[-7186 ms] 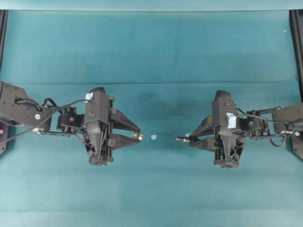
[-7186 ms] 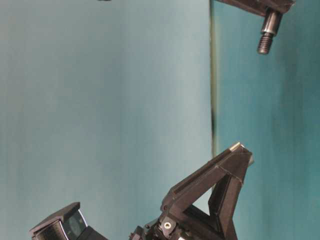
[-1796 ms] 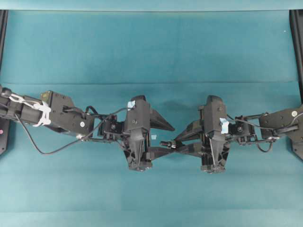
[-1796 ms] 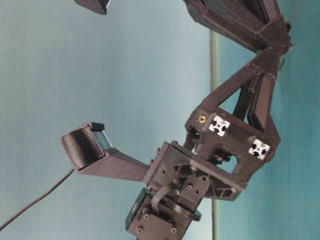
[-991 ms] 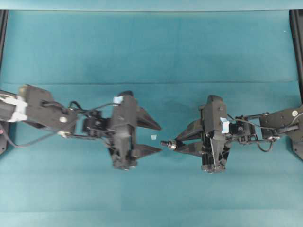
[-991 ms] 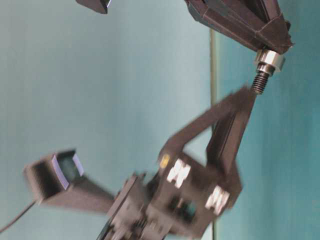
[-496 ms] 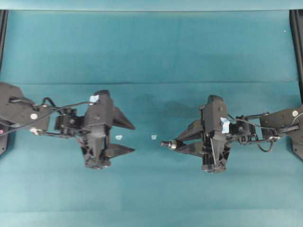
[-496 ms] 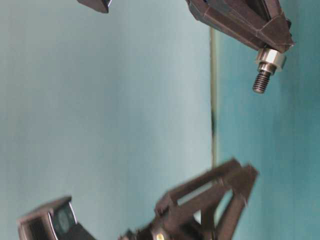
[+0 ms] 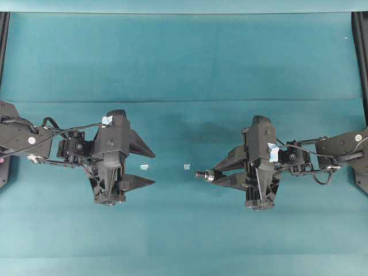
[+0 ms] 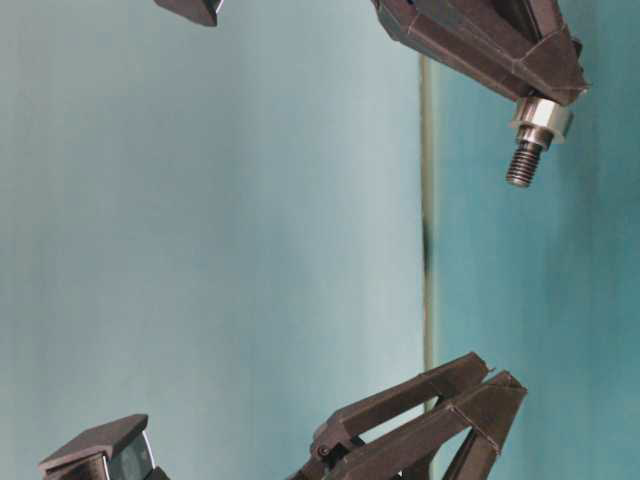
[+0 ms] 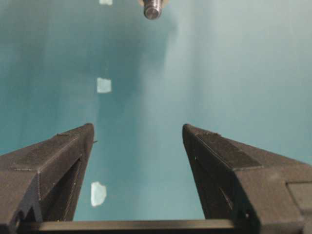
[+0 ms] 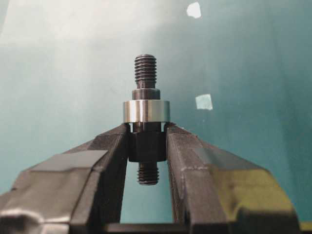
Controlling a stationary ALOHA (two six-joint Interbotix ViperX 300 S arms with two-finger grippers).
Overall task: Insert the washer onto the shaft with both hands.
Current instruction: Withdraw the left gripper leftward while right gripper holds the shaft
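Evidently the insertion step is complete: the washer sits on the shaft, resting against the fingertips of the right hand, which is clamped on the shaft's thicker middle with the threaded end pointing toward the left hand. Left hand: fingers spread wide, holding nothing, well apart from the shaft. Two pale-blue tape scraps lie on the teal table between left hand and shaft. Next move, judged: little beyond keeping the shaft steady. No legible writing or brand is visible.
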